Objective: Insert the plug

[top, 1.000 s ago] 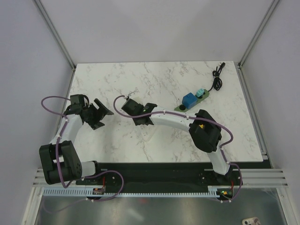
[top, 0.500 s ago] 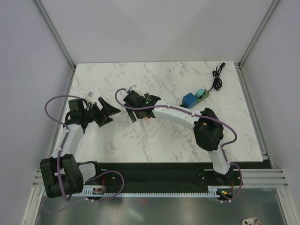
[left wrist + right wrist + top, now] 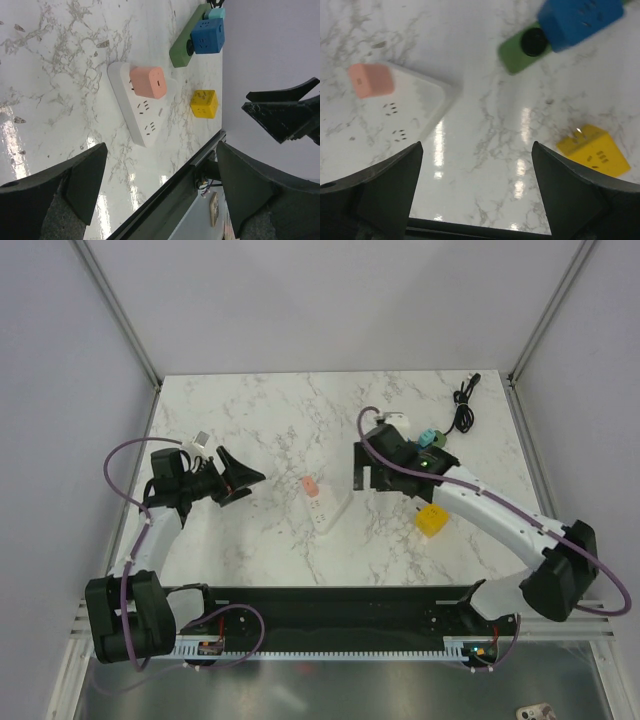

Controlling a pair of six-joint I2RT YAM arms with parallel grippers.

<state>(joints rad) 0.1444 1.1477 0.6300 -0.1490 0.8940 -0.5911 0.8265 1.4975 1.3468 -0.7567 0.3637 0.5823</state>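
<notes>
Top view, left to right.

Left gripper: left-centre of frame, held over the marble table, pointing right. Jaws spread wide, nothing between them. The left wrist view agrees: both fingers at the lower corners with only table between.

Pink plug: centre of frame, seated on the upper end of the white power strip. The strip lies at a slant on the table. In the left wrist view the plug sits flat against the strip's face, and the sockets below it are bare.

Right gripper: right of centre, just right of the strip and apart from it, not touching the pink plug. Jaws wide apart and holding nothing. The right wrist view shows bare marble between the fingers.

Yellow cube plug: lower right of centre, loose on the table, beside the right forearm.

Green power strip: mostly hidden under the right wrist in the top view. It carries a blue cube plug, with a teal block at its far end.

Black cable: upper right corner of the table, coiled, its end running to the green power strip.
</notes>
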